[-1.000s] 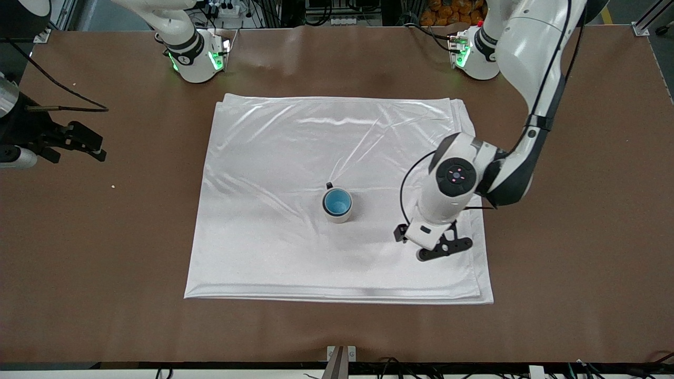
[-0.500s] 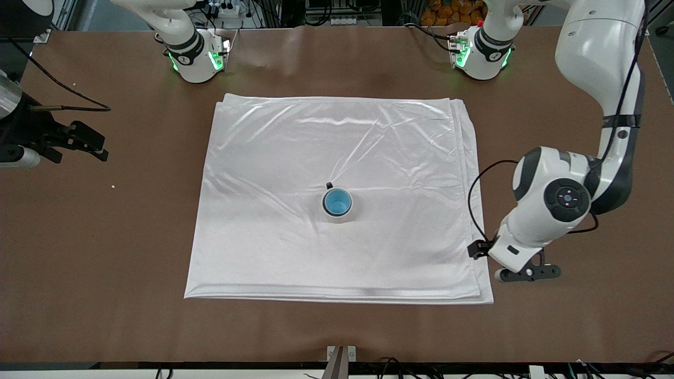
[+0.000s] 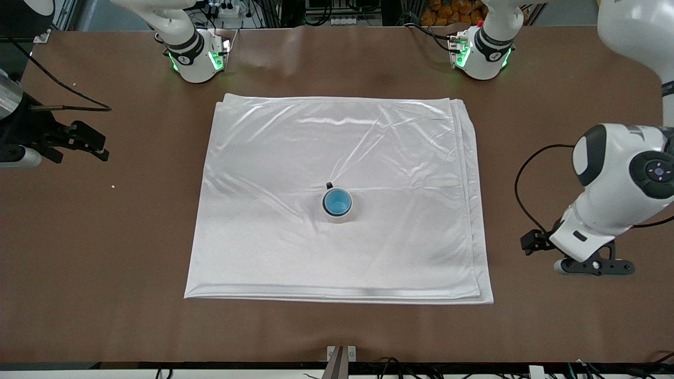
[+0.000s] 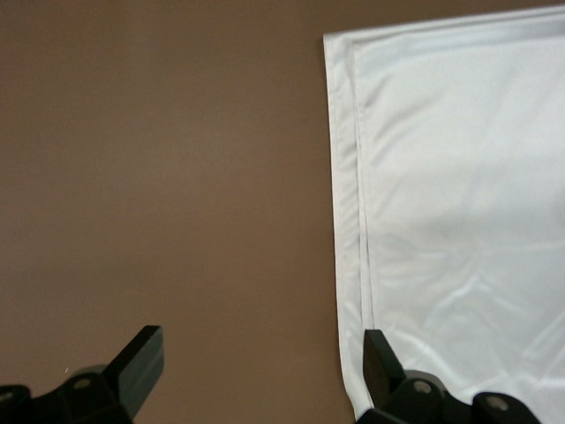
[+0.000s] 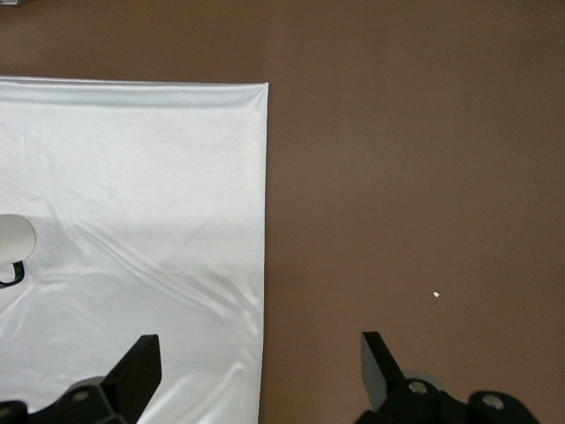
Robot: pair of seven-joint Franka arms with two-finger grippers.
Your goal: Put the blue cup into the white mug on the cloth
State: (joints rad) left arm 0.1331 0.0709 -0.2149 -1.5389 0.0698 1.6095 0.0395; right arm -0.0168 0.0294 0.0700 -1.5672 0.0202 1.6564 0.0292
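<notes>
The blue cup (image 3: 337, 202) sits inside the white mug (image 3: 340, 218), which stands upright near the middle of the cloth (image 3: 295, 147) with its dark handle toward the robots' bases. My left gripper (image 3: 595, 266) is open and empty over bare table, off the cloth's edge at the left arm's end. In the left wrist view (image 4: 260, 362) its jaws are wide apart beside the cloth's folded edge (image 4: 441, 177). My right gripper (image 3: 87, 145) waits open and empty at the right arm's end. The right wrist view (image 5: 258, 358) shows the cloth's edge (image 5: 132, 177) and a sliver of the mug (image 5: 13, 237).
The brown table (image 3: 553, 131) surrounds the cloth on all sides. A small white crumb (image 3: 112, 186) lies on the table near the right gripper. The arm bases (image 3: 197, 58) stand along the table's edge farthest from the front camera.
My left arm has swung away from over the cloth toward the left arm's end of the table, open and empty. The cup, mug and right arm have not moved.
</notes>
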